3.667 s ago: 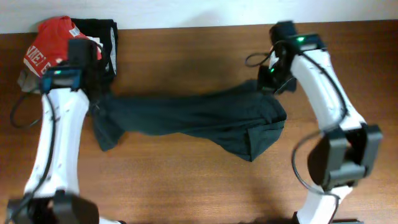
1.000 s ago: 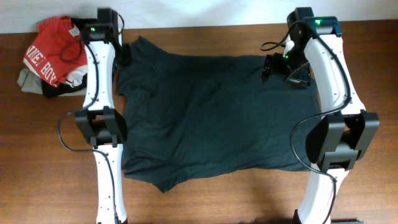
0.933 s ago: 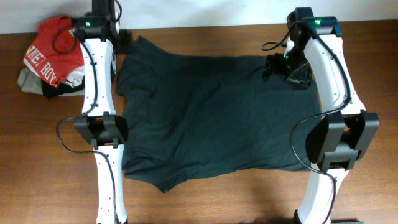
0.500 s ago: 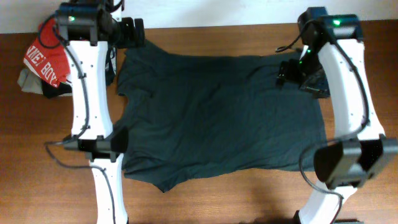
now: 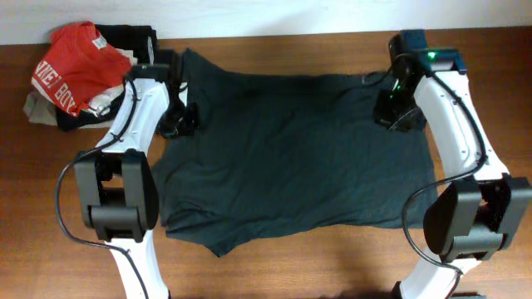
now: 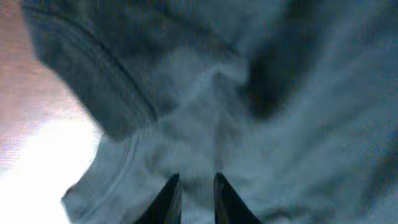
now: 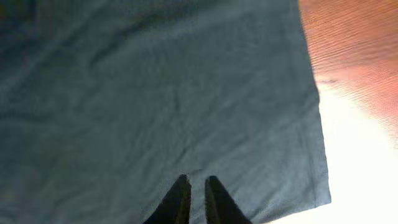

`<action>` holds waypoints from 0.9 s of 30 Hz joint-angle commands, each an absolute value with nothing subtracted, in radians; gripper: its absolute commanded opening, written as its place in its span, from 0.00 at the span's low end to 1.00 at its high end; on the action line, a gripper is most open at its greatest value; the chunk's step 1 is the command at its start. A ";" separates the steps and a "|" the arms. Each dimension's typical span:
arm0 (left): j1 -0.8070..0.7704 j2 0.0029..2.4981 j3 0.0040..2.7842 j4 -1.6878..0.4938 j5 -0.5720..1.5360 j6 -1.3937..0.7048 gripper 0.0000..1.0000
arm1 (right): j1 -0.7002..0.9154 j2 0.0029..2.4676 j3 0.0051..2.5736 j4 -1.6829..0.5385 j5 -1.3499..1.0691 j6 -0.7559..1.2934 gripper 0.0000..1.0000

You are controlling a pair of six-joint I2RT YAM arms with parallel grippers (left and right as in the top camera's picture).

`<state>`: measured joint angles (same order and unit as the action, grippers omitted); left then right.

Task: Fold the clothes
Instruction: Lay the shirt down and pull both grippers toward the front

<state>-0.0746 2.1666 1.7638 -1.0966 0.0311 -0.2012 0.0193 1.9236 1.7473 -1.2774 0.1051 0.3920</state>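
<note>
Now | T-shirt (image 5: 291, 158) spread flat | left gripper (image 6: 196, 182) slightly open above it | right gripper (image 7: 196, 182) cannot tell

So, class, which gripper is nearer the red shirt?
Left. The left gripper is over the sleeve side of the dark T-shirt, close to the red shirt. The right gripper is at the opposite edge, the whole garment between.

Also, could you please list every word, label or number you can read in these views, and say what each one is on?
"XIE!" above "BO": white print on the red shirt, overhead view. It is small and cut off by folds, so the reading is uncertain.
T-shirt: no print or label shows in any view.
Nothing else carries readable text, and the wrist views show only plain cloth.
</note>
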 commanded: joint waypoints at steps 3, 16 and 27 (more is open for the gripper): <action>-0.034 2.164 1.593 -1.005 0.032 -0.288 0.09 | 0.019 1.921 1.583 -1.166 0.079 0.407 0.04; 0.096 2.162 1.453 -1.079 -0.076 -0.352 0.01 | -0.159 1.922 1.399 -1.148 0.134 0.435 0.04; 0.048 1.808 1.471 -1.135 -0.056 -0.351 0.03 | -0.168 1.858 1.445 -1.214 -0.205 0.133 0.04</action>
